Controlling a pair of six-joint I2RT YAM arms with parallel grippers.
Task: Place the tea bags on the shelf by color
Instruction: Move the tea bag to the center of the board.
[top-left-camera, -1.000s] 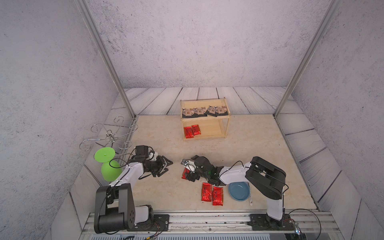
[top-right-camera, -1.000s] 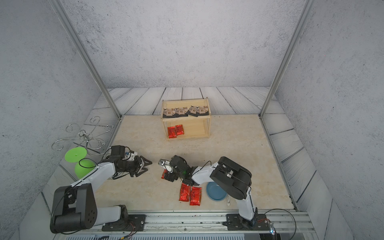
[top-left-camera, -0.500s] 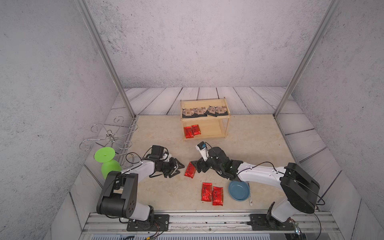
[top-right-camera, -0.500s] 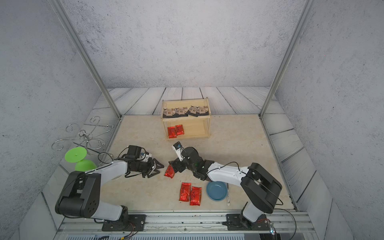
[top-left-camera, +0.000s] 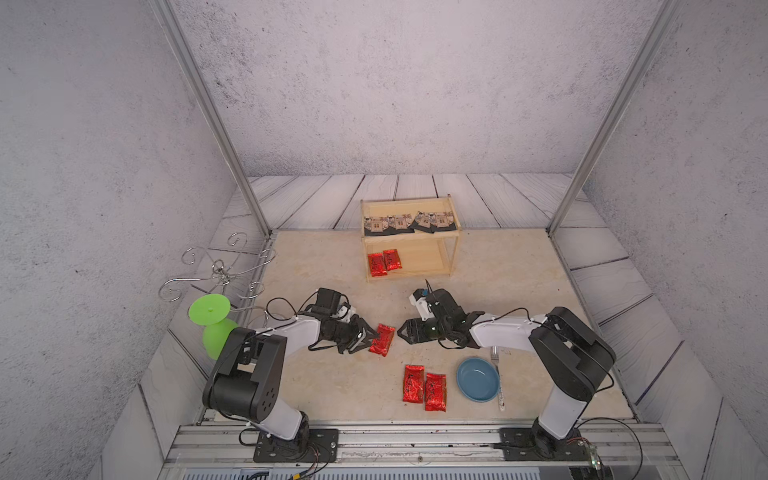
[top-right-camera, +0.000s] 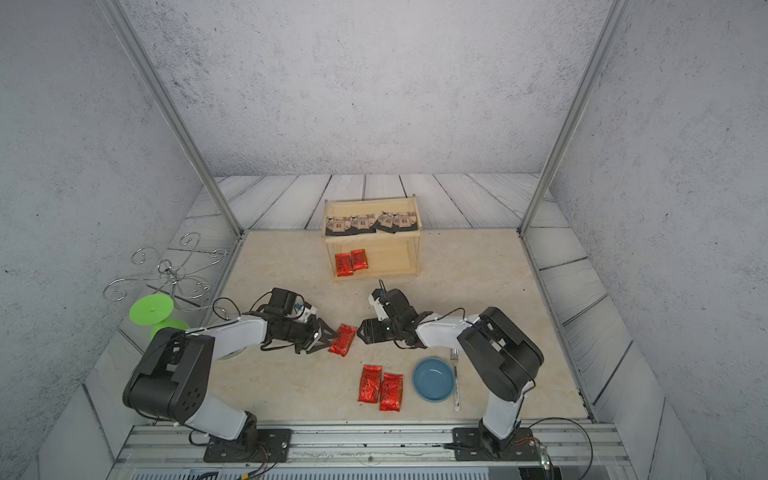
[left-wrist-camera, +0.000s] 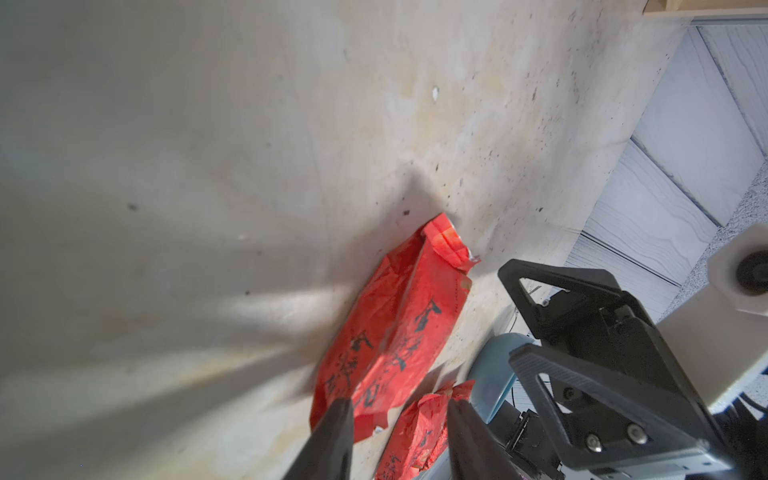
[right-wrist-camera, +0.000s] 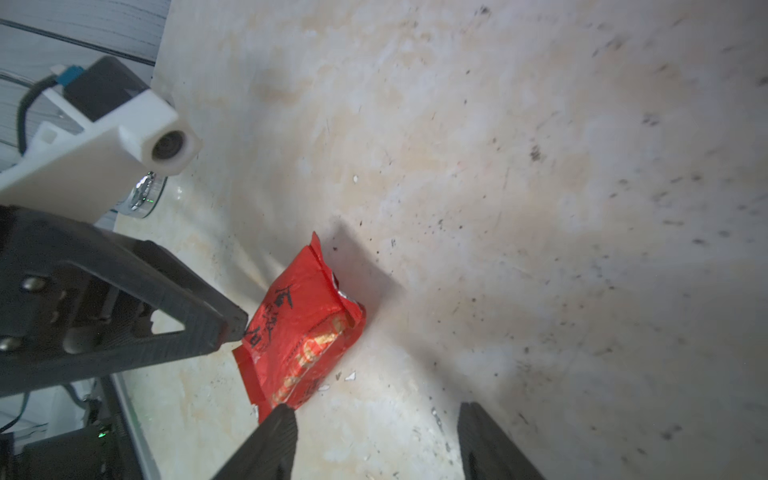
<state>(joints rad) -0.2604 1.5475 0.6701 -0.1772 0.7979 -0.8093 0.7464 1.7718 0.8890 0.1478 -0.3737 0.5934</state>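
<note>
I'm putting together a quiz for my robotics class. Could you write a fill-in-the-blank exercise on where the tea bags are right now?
The shelf holds ____ black tea bags on its top tier.
Its lower tier holds two ____ tea bags.
On the table, right beside the blue bowl, lie ____ red tea bags, side by side.
Missing words: four; red; two.
</note>
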